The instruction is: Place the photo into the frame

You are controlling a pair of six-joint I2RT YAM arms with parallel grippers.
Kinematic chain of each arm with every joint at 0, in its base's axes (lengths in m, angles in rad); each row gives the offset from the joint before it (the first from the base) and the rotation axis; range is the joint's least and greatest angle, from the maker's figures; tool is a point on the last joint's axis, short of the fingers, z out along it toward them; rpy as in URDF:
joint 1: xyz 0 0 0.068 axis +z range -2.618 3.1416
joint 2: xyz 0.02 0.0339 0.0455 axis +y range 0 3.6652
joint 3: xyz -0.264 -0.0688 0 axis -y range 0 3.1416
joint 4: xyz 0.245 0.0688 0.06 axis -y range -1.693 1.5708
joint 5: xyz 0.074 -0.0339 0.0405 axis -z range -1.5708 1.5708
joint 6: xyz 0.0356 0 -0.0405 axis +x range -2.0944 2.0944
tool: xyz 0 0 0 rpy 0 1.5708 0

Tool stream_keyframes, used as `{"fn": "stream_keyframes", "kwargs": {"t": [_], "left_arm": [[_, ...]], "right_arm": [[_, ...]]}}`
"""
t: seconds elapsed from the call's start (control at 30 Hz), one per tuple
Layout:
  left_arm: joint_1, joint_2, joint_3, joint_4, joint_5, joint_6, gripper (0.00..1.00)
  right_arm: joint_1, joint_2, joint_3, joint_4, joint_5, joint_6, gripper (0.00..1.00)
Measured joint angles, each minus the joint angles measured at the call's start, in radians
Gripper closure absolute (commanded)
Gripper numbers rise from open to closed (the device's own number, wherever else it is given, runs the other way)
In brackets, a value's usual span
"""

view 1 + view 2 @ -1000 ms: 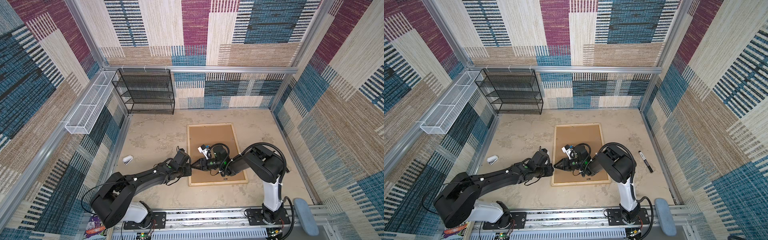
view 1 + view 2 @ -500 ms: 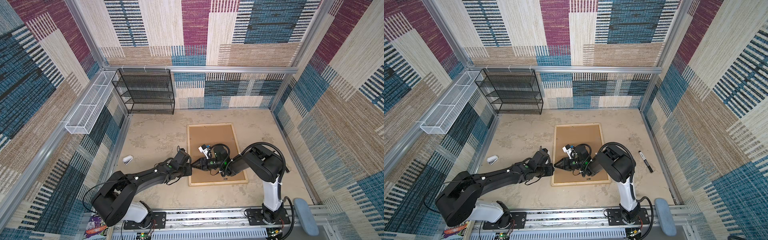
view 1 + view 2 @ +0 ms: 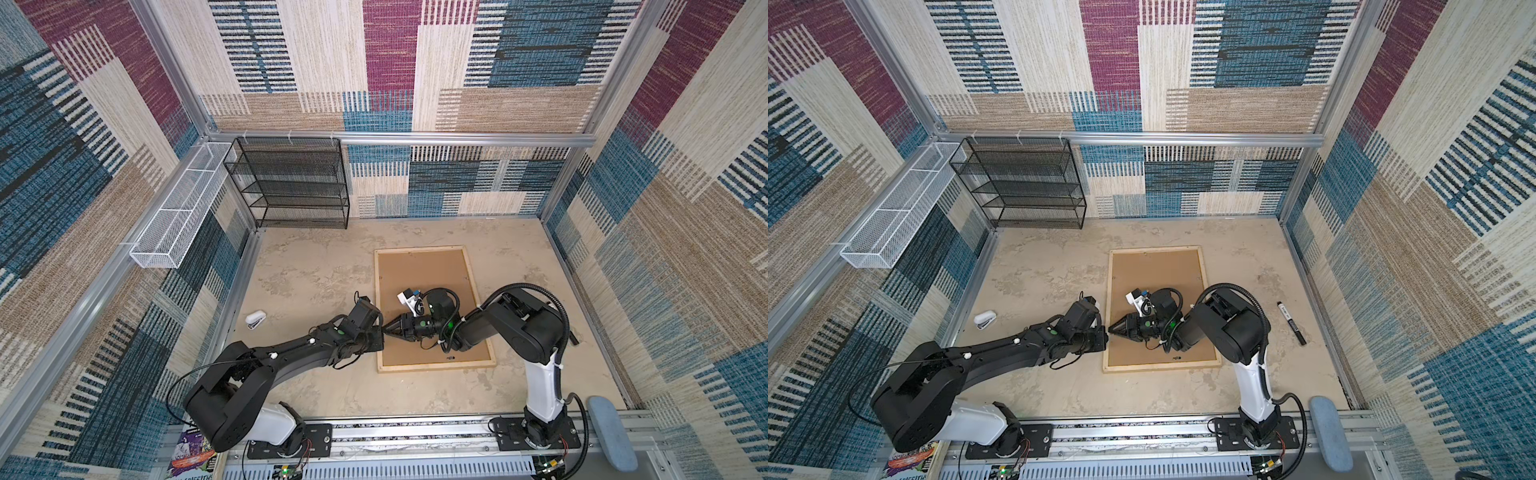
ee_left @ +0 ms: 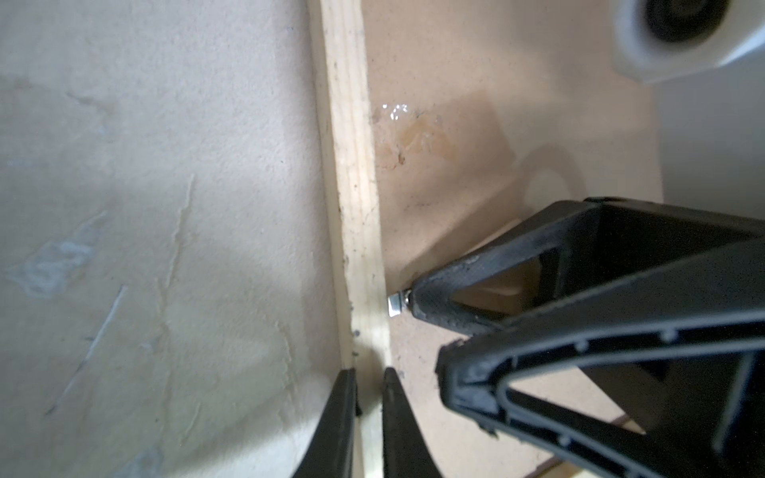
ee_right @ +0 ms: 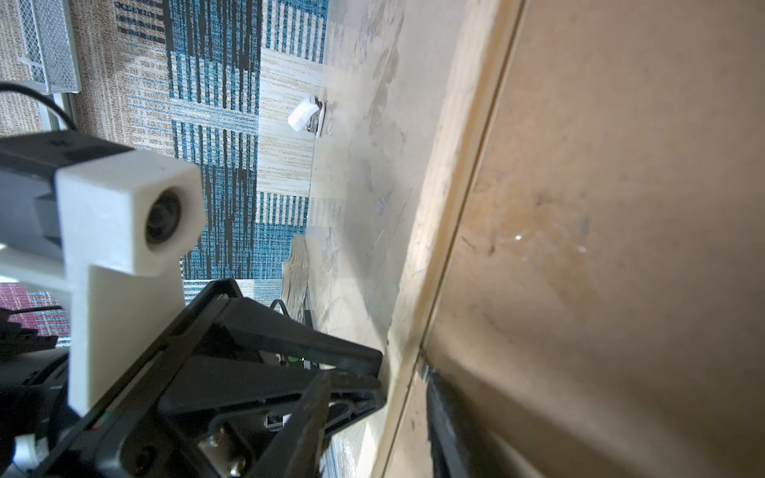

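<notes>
The frame (image 3: 436,366) (image 3: 1163,368) lies flat on the table, pale wood strips around a brown backing board (image 3: 419,274) that fills it. The photo is hidden. My left gripper (image 3: 381,332) (image 4: 368,372) reaches in from the left and is shut on the frame's left strip (image 4: 352,186), one finger on each side. My right gripper (image 3: 388,330) (image 5: 381,414) faces it from over the board and is open. One of its fingertips (image 4: 414,298) touches a small metal tab (image 4: 395,305) at the strip's inner edge.
A white stapler (image 3: 255,319) (image 5: 304,114) lies left of the frame. A black marker (image 3: 1291,323) lies to its right. A black mesh shelf (image 3: 291,183) stands at the back, with a white wire basket (image 3: 178,216) on the left wall. A blue-grey pad (image 3: 611,432) sits at the front right.
My left gripper's jaws have narrowed slightly onto the frame strip. Both arms stay almost where they were.
</notes>
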Motion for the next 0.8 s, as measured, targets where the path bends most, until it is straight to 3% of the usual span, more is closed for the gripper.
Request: {"fn": "stream_keyframes", "kwargs": {"t": [0.8], "left_arm": [[0.002, 0.012, 0.001, 0.002, -0.021, 0.0, 0.84]], "right_arm": [[0.034, 0.01, 0.023, 0.004, 0.069, 0.049, 0.58]]}}
